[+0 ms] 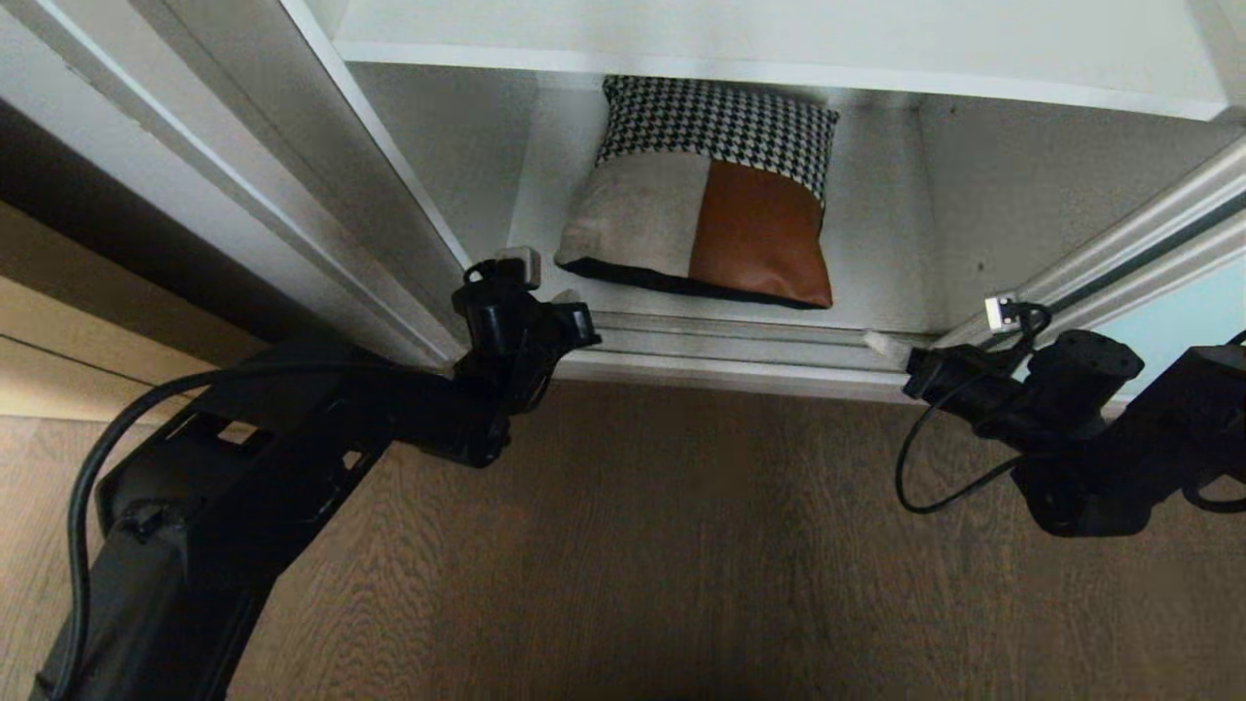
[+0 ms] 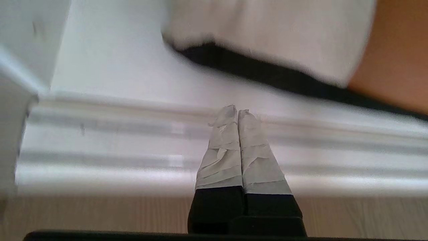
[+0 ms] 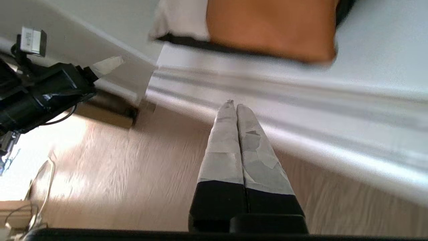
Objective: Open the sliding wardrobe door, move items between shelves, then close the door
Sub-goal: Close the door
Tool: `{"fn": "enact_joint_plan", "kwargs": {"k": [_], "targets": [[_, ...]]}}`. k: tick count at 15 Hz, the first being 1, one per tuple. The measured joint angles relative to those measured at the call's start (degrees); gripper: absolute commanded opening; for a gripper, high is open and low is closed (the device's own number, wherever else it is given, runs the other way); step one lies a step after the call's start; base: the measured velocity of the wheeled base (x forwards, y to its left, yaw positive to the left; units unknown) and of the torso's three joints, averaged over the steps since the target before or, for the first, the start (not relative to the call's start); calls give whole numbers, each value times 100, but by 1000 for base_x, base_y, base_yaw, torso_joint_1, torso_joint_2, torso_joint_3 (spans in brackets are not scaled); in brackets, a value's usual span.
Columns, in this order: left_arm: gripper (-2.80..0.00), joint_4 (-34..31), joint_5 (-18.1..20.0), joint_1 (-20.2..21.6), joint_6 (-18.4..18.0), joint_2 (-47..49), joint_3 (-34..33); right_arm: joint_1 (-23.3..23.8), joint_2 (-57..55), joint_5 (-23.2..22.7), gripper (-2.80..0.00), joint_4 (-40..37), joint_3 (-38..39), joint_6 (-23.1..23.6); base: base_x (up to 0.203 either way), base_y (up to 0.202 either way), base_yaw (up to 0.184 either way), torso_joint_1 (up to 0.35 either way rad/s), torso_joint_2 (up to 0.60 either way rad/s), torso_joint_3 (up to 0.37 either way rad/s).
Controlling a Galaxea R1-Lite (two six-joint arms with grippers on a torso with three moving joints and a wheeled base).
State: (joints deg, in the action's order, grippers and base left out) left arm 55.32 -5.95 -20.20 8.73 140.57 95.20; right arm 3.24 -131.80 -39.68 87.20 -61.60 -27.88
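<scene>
The patchwork cushion lies flat in the wardrobe on the lowest white shelf, under a higher shelf. The wardrobe stands open in front of it. The sliding wardrobe door, pale blue-green glass in a silver frame, shows at the right edge. My left gripper is shut and empty, its taped tips over the floor track just short of the cushion's near left corner. The left wrist view shows that gripper above the track with the cushion beyond. My right gripper is shut and empty at the track's right end.
A silver ribbed floor track runs along the wardrobe's front edge. Grey-brown wood-grain floor lies before it. A white-framed panel slants along the left side, with a tan wooden surface beside it.
</scene>
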Motion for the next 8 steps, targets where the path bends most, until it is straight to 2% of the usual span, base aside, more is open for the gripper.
{"fn": "enact_joint_plan", "kwargs": {"k": [2,5,8], "targets": [[-280,34,32,2,-2,13,1,0,-6,-1,-280,-2,-18,-1,-153,0,2,1,-1,2],[-280,486,53,16,-2,-28,-217,0,8,7,-280,-5,-15,7,0,0,0,0,0,0],[-280,429,40,13,-135,-164,-517,-2,93,16,-280,-2,34,40,0,0,0,0,0,0]]}}
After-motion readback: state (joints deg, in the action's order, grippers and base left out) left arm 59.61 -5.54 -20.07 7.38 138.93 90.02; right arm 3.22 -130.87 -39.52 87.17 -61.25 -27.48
